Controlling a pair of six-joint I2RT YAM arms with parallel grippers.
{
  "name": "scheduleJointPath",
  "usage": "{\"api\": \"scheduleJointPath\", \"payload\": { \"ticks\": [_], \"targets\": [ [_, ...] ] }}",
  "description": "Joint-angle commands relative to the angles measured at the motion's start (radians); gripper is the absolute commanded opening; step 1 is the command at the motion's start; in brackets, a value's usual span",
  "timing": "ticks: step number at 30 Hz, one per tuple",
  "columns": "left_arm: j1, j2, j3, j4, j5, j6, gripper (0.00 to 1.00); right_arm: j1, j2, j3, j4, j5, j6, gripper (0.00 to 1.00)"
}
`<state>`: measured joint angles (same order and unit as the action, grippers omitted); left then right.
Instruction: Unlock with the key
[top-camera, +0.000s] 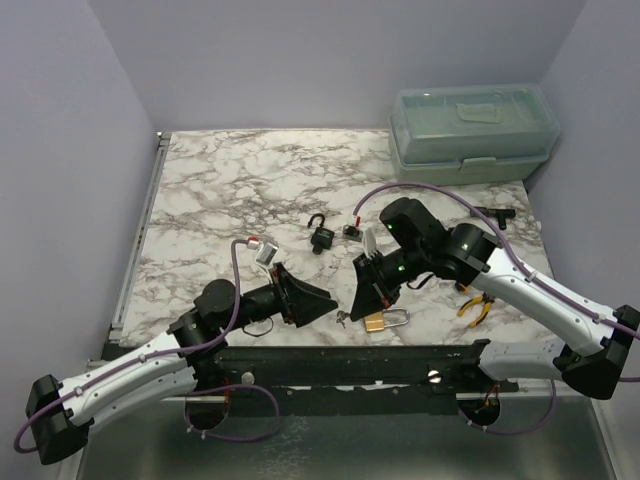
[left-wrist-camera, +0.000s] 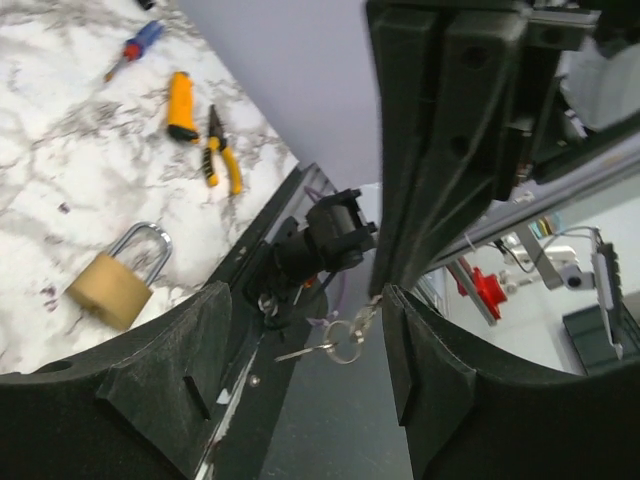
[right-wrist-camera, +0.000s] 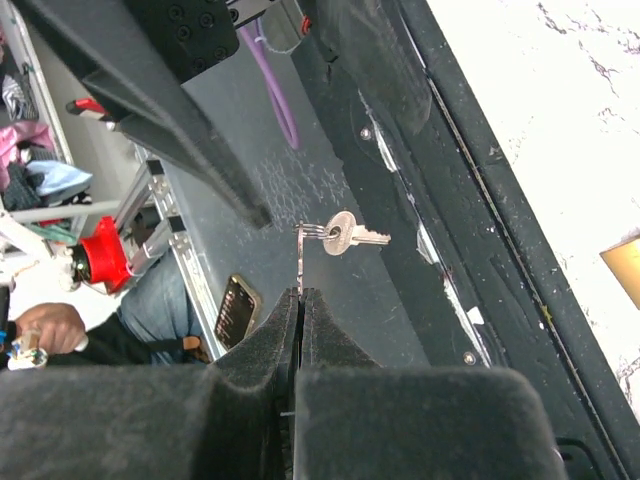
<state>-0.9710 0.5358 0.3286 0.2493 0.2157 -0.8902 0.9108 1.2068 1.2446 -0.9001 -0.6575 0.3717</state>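
Observation:
My right gripper (top-camera: 362, 303) is shut on a thin key (right-wrist-camera: 300, 262), seen edge-on above its closed fingertips (right-wrist-camera: 302, 296). A ring with a second silver key (right-wrist-camera: 347, 235) hangs from it, out over the table's near edge. In the left wrist view the same key ring (left-wrist-camera: 346, 343) dangles below the right gripper's dark fingers (left-wrist-camera: 440, 150). My left gripper (top-camera: 322, 301) is open and faces the right one, with the keys between and beyond its jaws (left-wrist-camera: 300, 400), touching neither. A brass padlock (top-camera: 384, 320) (left-wrist-camera: 112, 286) lies on the marble just under the right gripper, its shackle closed.
A small black padlock (top-camera: 320, 236) and a small black part (top-camera: 352, 231) lie mid-table. A green toolbox (top-camera: 470, 130) stands at the back right. Yellow-handled pliers (top-camera: 474, 306) (left-wrist-camera: 222, 152), a yellow knife (left-wrist-camera: 180, 104) and a screwdriver (left-wrist-camera: 135, 46) lie to the right. A black rail (top-camera: 350, 362) runs along the near edge.

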Motion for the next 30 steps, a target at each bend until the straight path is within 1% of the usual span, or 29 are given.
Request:
{"api": "scheduleJointPath", "payload": {
  "ticks": [1, 4, 8, 12, 20, 24, 30],
  "targets": [
    [-0.003, 0.049, 0.025, 0.185, 0.151, 0.031, 0.65, 0.008, 0.011, 0.029, -0.004, -0.082, -0.059, 0.0],
    [-0.005, 0.086, 0.013, 0.26, 0.204, 0.002, 0.63, 0.008, 0.013, 0.03, -0.007, -0.084, -0.065, 0.0],
    [-0.005, 0.117, -0.005, 0.342, 0.238, -0.026, 0.62, 0.008, 0.008, 0.033, -0.006, -0.079, -0.065, 0.0],
    [-0.004, 0.158, -0.002, 0.393, 0.273, -0.044, 0.6, 0.008, 0.006, 0.037, 0.0, -0.086, -0.065, 0.0],
    [-0.004, 0.216, -0.003, 0.457, 0.331, -0.078, 0.48, 0.008, -0.006, 0.055, 0.003, -0.059, -0.06, 0.0],
    [-0.005, 0.195, -0.018, 0.459, 0.322, -0.088, 0.43, 0.008, -0.016, 0.06, 0.007, -0.057, -0.056, 0.0],
    [-0.004, 0.181, -0.038, 0.459, 0.299, -0.103, 0.31, 0.008, -0.02, 0.062, 0.003, -0.049, -0.054, 0.0]
  ]
}}
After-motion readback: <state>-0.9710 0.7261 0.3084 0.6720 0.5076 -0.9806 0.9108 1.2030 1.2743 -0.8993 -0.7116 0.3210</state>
